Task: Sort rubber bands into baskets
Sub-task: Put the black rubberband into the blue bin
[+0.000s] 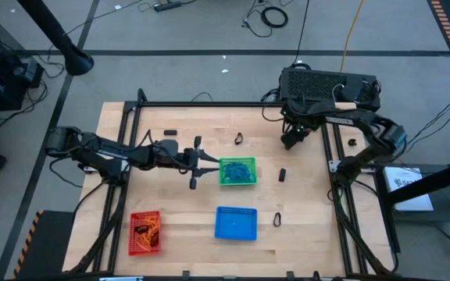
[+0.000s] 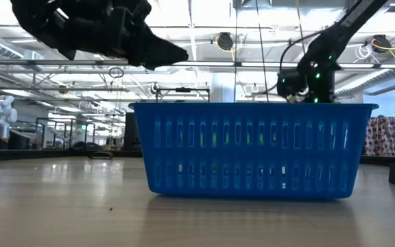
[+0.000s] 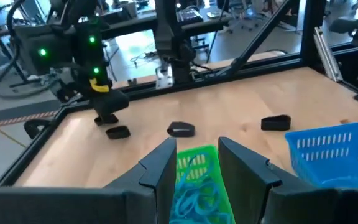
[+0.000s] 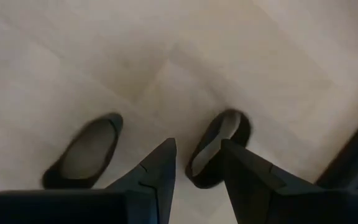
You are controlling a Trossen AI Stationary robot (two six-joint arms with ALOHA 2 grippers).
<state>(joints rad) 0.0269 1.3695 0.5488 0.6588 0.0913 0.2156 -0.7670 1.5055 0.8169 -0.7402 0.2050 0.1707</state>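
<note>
Parted and empty, my right claw (image 4: 194, 163) hangs low over two black rubber bands (image 4: 219, 147) at the table's (image 1: 186, 199) far right corner. My left claw (image 3: 196, 163) (also parted, empty) hovers beside the green basket (image 1: 237, 172), which holds blue bands (image 3: 194, 202).

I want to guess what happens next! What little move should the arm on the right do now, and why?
Probably lower the right end effector a little and close on the black rubber band lying on the table just ahead of its fingertips. Its fingers stand apart with nothing between them. The left end effector waits over the green basket, which holds blue bands.
</note>
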